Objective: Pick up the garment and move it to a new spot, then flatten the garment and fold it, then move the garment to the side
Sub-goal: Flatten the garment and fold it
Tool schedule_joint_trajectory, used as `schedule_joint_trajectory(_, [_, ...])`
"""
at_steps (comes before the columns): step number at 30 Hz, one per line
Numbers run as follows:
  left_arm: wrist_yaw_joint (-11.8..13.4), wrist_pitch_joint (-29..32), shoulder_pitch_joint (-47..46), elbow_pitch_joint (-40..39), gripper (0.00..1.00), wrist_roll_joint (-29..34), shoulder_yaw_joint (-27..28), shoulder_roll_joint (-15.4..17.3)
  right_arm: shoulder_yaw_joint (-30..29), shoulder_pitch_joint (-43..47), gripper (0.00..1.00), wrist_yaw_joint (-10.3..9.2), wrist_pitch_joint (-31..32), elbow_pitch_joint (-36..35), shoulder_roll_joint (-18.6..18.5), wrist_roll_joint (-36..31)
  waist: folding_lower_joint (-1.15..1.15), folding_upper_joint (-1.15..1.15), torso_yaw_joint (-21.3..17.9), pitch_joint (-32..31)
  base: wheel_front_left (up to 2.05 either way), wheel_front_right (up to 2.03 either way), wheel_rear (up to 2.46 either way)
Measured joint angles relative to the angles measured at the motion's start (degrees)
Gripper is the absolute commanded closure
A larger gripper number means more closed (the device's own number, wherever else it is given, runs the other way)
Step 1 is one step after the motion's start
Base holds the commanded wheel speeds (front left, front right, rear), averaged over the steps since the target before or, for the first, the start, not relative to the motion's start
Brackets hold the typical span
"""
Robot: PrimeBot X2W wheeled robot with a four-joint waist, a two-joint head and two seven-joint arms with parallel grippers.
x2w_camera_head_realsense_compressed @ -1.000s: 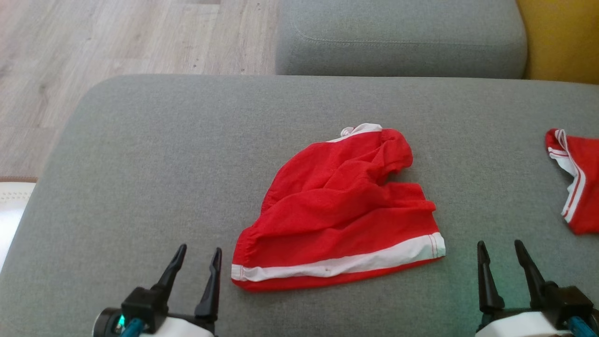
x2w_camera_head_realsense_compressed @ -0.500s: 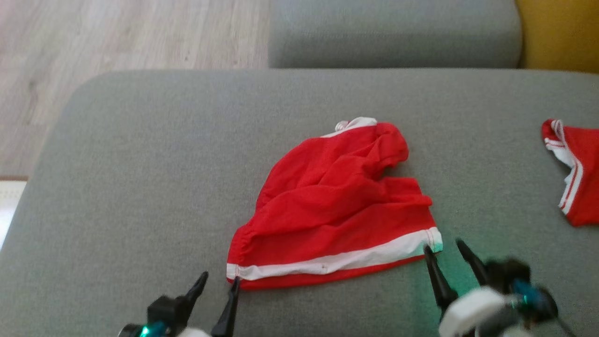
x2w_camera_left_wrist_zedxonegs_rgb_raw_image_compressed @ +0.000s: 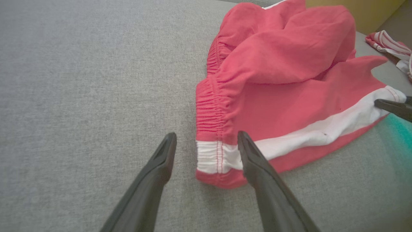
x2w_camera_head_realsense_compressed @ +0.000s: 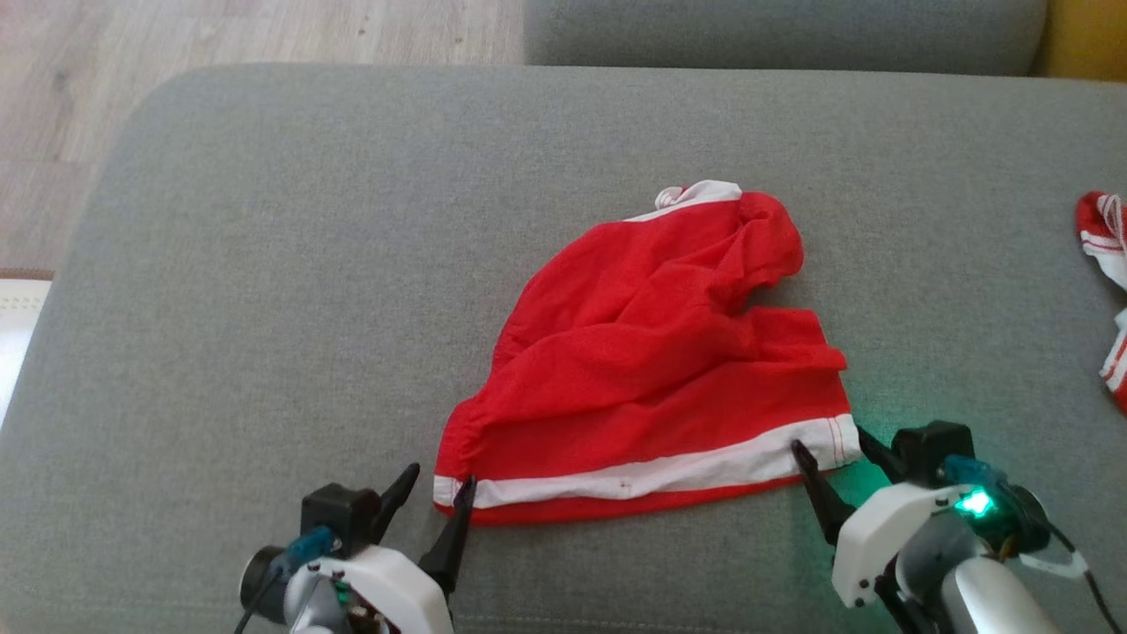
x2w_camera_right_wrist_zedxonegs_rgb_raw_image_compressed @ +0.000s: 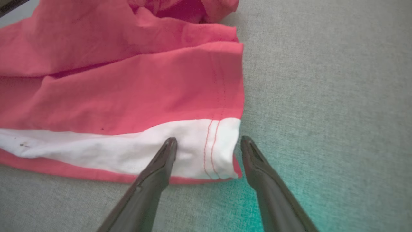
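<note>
Head view: a crumpled red fabric garment (x2w_camera_head_realsense_compressed: 651,352) with a white stripe lies around the middle of a grey sofa cushion (x2w_camera_head_realsense_compressed: 264,264), toward its near edge, with the left gripper (x2w_camera_head_realsense_compressed: 440,477) and right gripper (x2w_camera_head_realsense_compressed: 828,438) at the stripe's two ends, fingers spread. Left wrist view: the spread fingers straddle the gathered corner. Right wrist view: the spread fingers bracket the stitched white corner, pinching nothing.

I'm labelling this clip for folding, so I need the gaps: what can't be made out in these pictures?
- Second red-and-white garment: head view's right edge cuts it off; type unclear.
- Red garment: far half crumpled; its own folds hide the layout there.
- Its underside: hidden against the grey cushion.
</note>
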Motion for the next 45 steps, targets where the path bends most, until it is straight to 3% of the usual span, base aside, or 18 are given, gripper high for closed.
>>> schedule_joint_trajectory(25, [-0.20, 2.07, -0.76, 3.83, 0.01, -4.71, -1.78, 1.88, 3.18, -0.14, 0.02, 0.00, 0.11, -4.09, -0.59, 0.51, 0.00, 0.00, -1.75, 0.75, 0.00, 0.00, 0.00])
schedule_joint_trajectory(26, [-0.20, 1.96, -0.83, 3.86, 0.13, -4.90, -1.82, 1.96, 3.19, -0.10, 0.02, 0.00, 0.24, -4.25, -0.59, 0.52, 0.00, 0.00, -1.82, 0.75, 0.00, 0.00, 0.00])
schedule_joint_trajectory(28, [-0.20, 1.86, -0.86, 4.01, 0.25, -5.27, -1.93, 2.09, 3.18, -0.05, 0.05, 0.00, 0.24, -4.35, -0.60, 0.52, 0.00, 0.00, -1.96, 0.75, 0.00, 0.00, 0.00])
schedule_joint_trajectory(29, [-0.21, 1.65, -0.86, 4.11, 0.43, -5.26, -2.01, 2.14, 3.15, -0.02, 0.08, 0.00, 0.25, -4.48, -0.60, 0.51, 0.00, 0.00, -2.01, 0.77, 0.00, 0.00, 0.00])
schedule_joint_trajectory(30, [-0.21, 1.63, -0.86, 4.14, 0.52, -5.26, -2.12, 2.19, 3.10, 0.01, 0.09, 0.00, 0.25, -4.55, -0.59, 0.51, 0.00, 0.00, -2.05, 0.80, 0.00, 0.00, 0.00])
schedule_joint_trajectory(34, [-0.21, 1.35, -0.92, 4.55, 0.58, -5.26, -2.75, 2.26, 3.01, 0.48, 0.15, 0.00, 0.63, -4.61, -0.59, 0.52, 0.00, 0.00, -2.13, 1.08, 0.00, 0.00, 0.00])
schedule_joint_trajectory(36, [-0.21, 1.14, -0.96, 4.86, 0.62, -5.26, -3.25, 2.33, 3.04, 1.03, 0.27, 0.00, 0.76, -4.48, -0.58, 0.58, 0.00, 0.00, -2.19, 1.17, 0.00, 0.00, 0.00])
schedule_joint_trajectory(37, [-0.21, 1.13, -0.97, 4.93, 0.67, -5.26, -3.38, 2.34, 3.09, 1.08, 0.42, 0.00, 0.76, -4.32, -0.58, 0.71, 0.00, 0.00, -2.23, 1.20, 0.00, 0.00, 0.00])
schedule_joint_trajectory(38, [-0.21, 1.10, -1.02, 4.94, 0.75, -5.26, -3.45, 2.35, 3.13, 1.04, 0.61, 0.00, 0.76, -4.20, -0.58, 0.90, 0.00, 0.00, -2.25, 1.26, 0.00, 0.00, 0.00])
schedule_joint_trajectory(39, [-0.21, 1.05, -1.07, 4.98, 1.00, -5.27, -3.50, 2.35, 3.33, 0.98, 0.94, 0.00, 0.76, -4.20, -0.58, 1.33, 0.00, 0.00, -2.28, 1.34, 0.00, 0.00, 0.00])
schedule_joint_trajectory(40, [-0.21, 1.01, -1.20, 4.99, 1.00, -5.27, -3.70, 2.41, 3.56, 0.96, 1.00, 0.00, 0.77, -4.17, -0.58, 1.75, 0.00, 0.00, -2.31, 1.40, 0.00, 0.00, 0.00])
schedule_joint_trajectory(45, [-0.21, 0.65, -2.00, 3.72, 1.00, -7.33, -4.02, 2.66, 3.35, 0.93, 1.00, 0.00, 0.69, -4.48, -0.63, 4.45, 0.00, 0.00, -2.49, 1.18, 0.00, 0.00, 0.00])
